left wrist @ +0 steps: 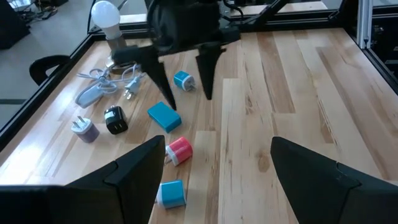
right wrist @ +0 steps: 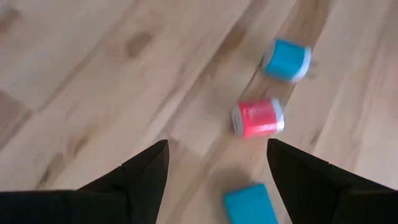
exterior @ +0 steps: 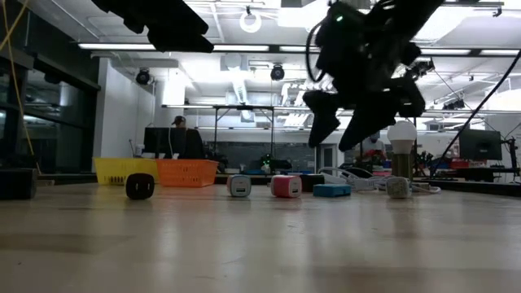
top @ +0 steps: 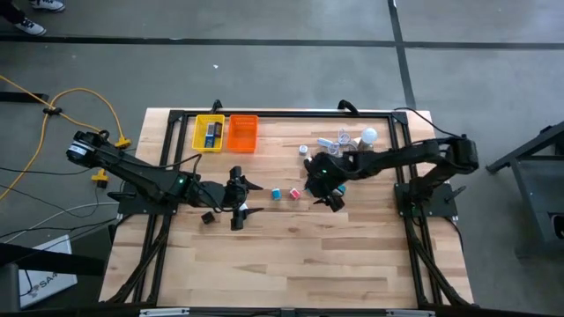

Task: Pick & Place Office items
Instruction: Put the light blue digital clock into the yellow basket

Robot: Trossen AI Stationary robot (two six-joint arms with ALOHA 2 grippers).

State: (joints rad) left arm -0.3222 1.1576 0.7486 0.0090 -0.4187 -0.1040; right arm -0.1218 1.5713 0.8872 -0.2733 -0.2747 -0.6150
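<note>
Small office items lie on the wooden table. A light-blue piece [left wrist: 171, 193], a pink-red piece [left wrist: 179, 151], a flat blue piece [left wrist: 164, 116], a black piece [left wrist: 115, 119], a whitish piece [left wrist: 84, 129] and a round blue piece [left wrist: 183, 81] show in the left wrist view. Another black piece [top: 208, 217] lies near the left arm. My right gripper [right wrist: 217, 168] [exterior: 342, 122] hangs open above the table, over the flat blue piece [right wrist: 249, 204] and near the pink-red one [right wrist: 258, 118]. My left gripper [top: 249, 197] is open, raised, left of the light-blue piece [top: 276, 194].
A yellow bin [top: 209, 133] and an orange bin [top: 242, 133] stand at the table's far edge; the yellow one holds some pieces. A white light bulb [top: 368, 136] and a white cable [left wrist: 102, 87] lie far right. A black frame [top: 282, 114] borders the table. The near half is bare wood.
</note>
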